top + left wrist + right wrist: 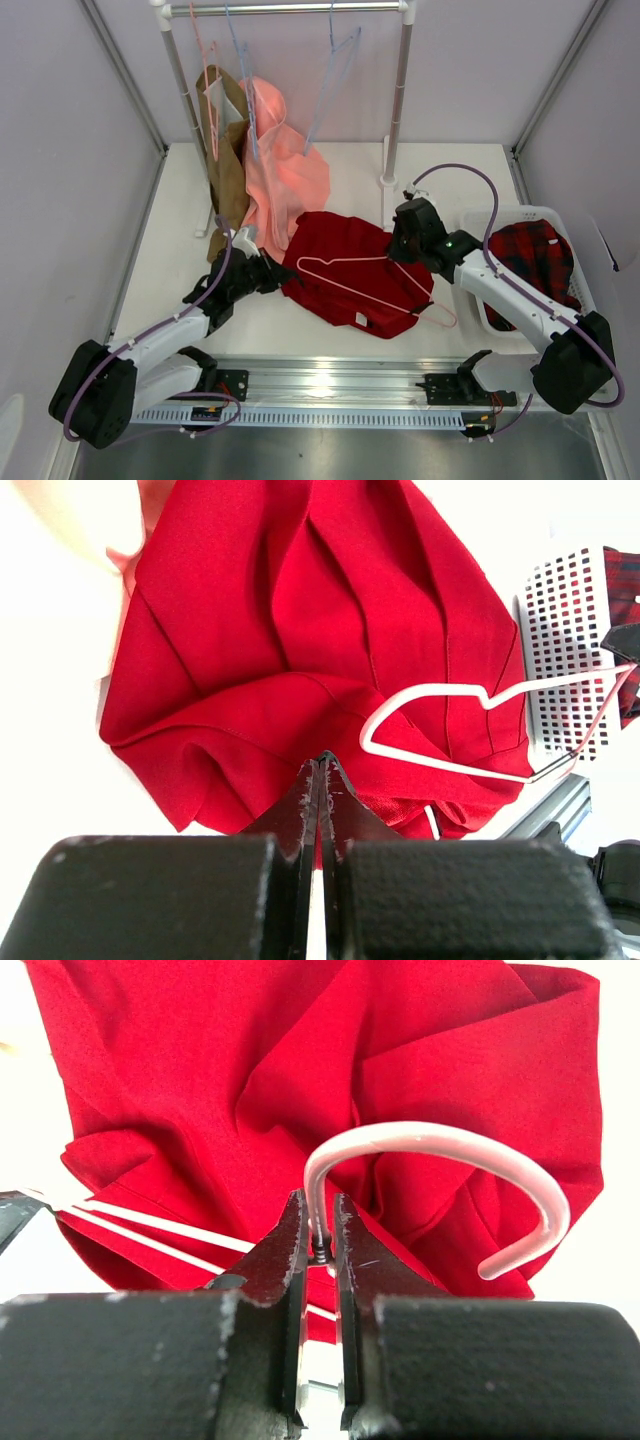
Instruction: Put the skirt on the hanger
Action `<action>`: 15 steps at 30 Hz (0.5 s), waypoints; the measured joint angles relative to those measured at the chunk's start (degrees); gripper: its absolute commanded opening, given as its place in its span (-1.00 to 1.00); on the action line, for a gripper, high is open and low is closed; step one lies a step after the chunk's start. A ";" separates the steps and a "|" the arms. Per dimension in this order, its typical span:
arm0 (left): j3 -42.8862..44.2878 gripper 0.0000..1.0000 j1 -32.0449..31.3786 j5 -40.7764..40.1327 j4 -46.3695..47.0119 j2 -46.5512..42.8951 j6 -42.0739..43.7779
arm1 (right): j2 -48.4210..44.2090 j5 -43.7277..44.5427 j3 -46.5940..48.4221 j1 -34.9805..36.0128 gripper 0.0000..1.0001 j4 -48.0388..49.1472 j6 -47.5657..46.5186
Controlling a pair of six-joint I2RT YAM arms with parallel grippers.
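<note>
Over on the right, the right gripper (402, 248) has its fingers (285, 1250) clamped hard on the thin pale pink triangular hanger (372, 283). The wrist view shows the wire neck (318, 1222) nipped right at the tips, just below the curved hook (440, 1145), with only a sliver of gap either side of the wire. The hanger is held up over the dark red cloth skirt (340, 240), its hook end at the right gripper, its far corner pointing toward the left arm.

And the left gripper (272, 272) is above the skirt's left edge, fingers (345, 800) pressed together, barely a slit between them, and the folds of the red cloth (300, 610) lie below the tips, not pinched there. A rounded corner of the hanger (440, 687) hangs above the cloth just beyond, apart from those fingers.

The skirt itself lies rumpled on the white table (350, 165), mid-table, between the two grippers, beside the white perforated basket (520, 212).
</note>
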 measured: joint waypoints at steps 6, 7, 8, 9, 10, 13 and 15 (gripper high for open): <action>0.00 -1.00 0.00 -0.11 -0.42 -0.35 0.02 | 0.00 0.39 0.00 0.00 -1.00 -0.85 -0.07; 0.00 -1.00 0.00 -0.13 -0.42 -0.46 0.02 | 0.00 0.39 0.00 0.02 -1.00 -0.92 -0.11; 0.00 -1.00 0.00 -0.11 -0.44 -0.59 0.04 | 0.00 0.42 0.00 0.02 -1.00 -1.03 -0.24; 0.00 -1.00 0.00 -0.11 -0.46 -0.76 0.07 | 0.00 0.42 0.00 0.02 -1.00 -1.14 -0.28; 0.00 -1.00 0.00 -0.11 -0.44 -0.90 0.11 | 0.02 0.39 0.00 0.02 -1.00 -1.27 -0.42; 0.00 -1.00 0.00 -0.07 -0.42 -1.20 0.17 | 0.22 0.31 0.00 0.02 -1.00 -1.40 -0.92; 0.00 -1.00 0.00 -0.07 -0.44 -1.20 0.22 | 0.70 0.07 0.09 0.02 -1.00 -1.51 -1.29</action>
